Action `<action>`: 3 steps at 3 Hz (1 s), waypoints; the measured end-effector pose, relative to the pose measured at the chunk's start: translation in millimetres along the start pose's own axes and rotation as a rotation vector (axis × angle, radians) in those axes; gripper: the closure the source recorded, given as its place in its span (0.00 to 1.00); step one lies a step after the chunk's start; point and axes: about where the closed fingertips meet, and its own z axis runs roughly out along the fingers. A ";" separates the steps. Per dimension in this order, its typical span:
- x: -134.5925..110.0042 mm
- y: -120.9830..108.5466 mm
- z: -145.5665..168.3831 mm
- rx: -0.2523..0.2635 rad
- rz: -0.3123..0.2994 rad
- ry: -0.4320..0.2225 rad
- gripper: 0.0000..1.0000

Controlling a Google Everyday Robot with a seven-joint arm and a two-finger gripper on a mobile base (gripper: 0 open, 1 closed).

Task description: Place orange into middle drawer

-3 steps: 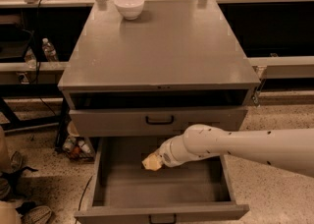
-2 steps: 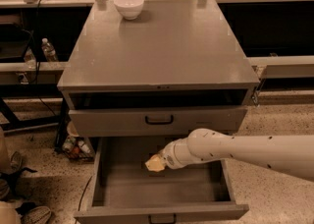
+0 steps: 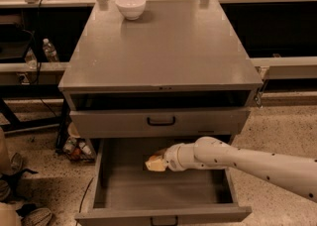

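Middle drawer (image 3: 163, 193) stands pulled wide open below the desk (image 3: 163, 51), with its grey floor in view. The white arm (image 3: 247, 163) reaches in from the right, and the hand (image 3: 154, 162) is inside the drawer, over its back half. A pale yellow-tan lump shows at the tip. I cannot tell the orange apart from the hand there, nor whether the hand is spread or pinching. A white bowl (image 3: 131, 6) rests near the desk's far left corner. The shallower drawer (image 3: 124, 123) above is closed.
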 end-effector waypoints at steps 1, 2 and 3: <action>0.6 -5.8 14.9 -0.038 -0.023 -0.047 1.00; 3.5 -6.6 31.4 -0.054 -0.044 -0.054 1.00; 10.3 -4.8 46.8 -0.042 -0.065 -0.036 1.00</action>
